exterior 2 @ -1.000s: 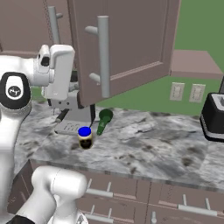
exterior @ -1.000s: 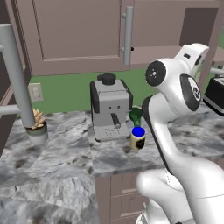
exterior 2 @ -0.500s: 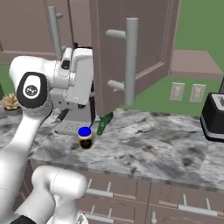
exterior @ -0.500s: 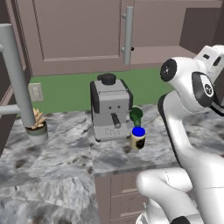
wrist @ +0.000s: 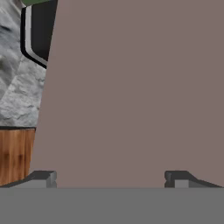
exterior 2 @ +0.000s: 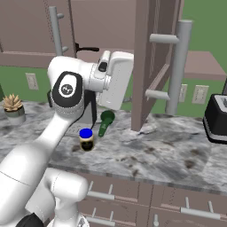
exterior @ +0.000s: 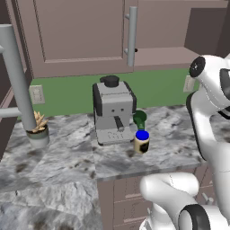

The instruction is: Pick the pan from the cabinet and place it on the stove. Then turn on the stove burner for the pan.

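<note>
The cabinet (exterior: 81, 36) hangs above the counter; its right door (exterior 2: 148, 66) stands swung wide open, edge-on to the right base view. On the shelf inside, the pan's thin dark handle (exterior 2: 87, 48) pokes out; the closed left door hides the pan's body. My hand (exterior 2: 116, 80) hovers under the shelf, just left of the open door. In the hand view my gripper (wrist: 110, 179) is open, nothing between its fingertips (wrist: 41, 178), and the door's flat mauve panel is right in front of it. The stove is out of view.
On the marble counter (exterior: 67, 157) stand a coffee machine (exterior: 112, 112), a blue-lidded jar (exterior 2: 86, 138), a green bottle (exterior 2: 105, 120) and a potted plant (exterior 2: 13, 106). A dark toaster (exterior 2: 217, 117) sits at far right. Drawer fronts (exterior 2: 146, 199) run below.
The right cabinet door has swung much further open to the right. My arm has moved right with it, the hand staying close to the door. The jaws stayed open.
</note>
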{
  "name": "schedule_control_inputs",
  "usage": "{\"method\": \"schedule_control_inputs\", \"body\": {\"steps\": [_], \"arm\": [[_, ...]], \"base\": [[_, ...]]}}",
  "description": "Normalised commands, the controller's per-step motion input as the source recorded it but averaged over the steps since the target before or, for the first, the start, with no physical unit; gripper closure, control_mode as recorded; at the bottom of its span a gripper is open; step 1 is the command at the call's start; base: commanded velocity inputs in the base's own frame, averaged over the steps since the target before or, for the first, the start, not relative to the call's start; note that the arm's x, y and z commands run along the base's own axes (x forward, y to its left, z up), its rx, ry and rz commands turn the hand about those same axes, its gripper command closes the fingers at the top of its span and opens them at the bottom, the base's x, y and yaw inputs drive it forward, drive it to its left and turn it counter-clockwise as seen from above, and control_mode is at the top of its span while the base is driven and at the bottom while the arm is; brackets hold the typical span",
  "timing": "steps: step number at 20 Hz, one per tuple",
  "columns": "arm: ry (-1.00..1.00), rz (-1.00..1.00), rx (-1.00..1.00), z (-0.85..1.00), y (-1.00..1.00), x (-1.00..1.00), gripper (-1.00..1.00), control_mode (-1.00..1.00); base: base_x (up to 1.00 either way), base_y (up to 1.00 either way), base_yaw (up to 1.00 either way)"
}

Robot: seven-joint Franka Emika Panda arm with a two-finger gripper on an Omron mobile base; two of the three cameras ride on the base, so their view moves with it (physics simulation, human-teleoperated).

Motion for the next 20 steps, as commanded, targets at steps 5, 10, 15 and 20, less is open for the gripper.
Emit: {"method": "schedule_control_inputs", "body": {"steps": [5,10,15,20], "arm": [[-0.01,-0.03,0.06,-0.11,-0.59,-0.11,-1.00,-1.00],[-0.07,0.00,0.04,0.00,-0.04,-0.26,-1.00,-1.00],[-0.02,0.00,0.00,0.00,0.44,-0.19,-1.00,-1.00],[-0.10,0.00,0.00,0.00,0.99,-0.18,-1.00,-1.00]], "base": [[0.00,0.00,0.00],[0.00,0.00,0.00],[0.00,0.00,0.00],[0.00,0.00,0.00]]}}
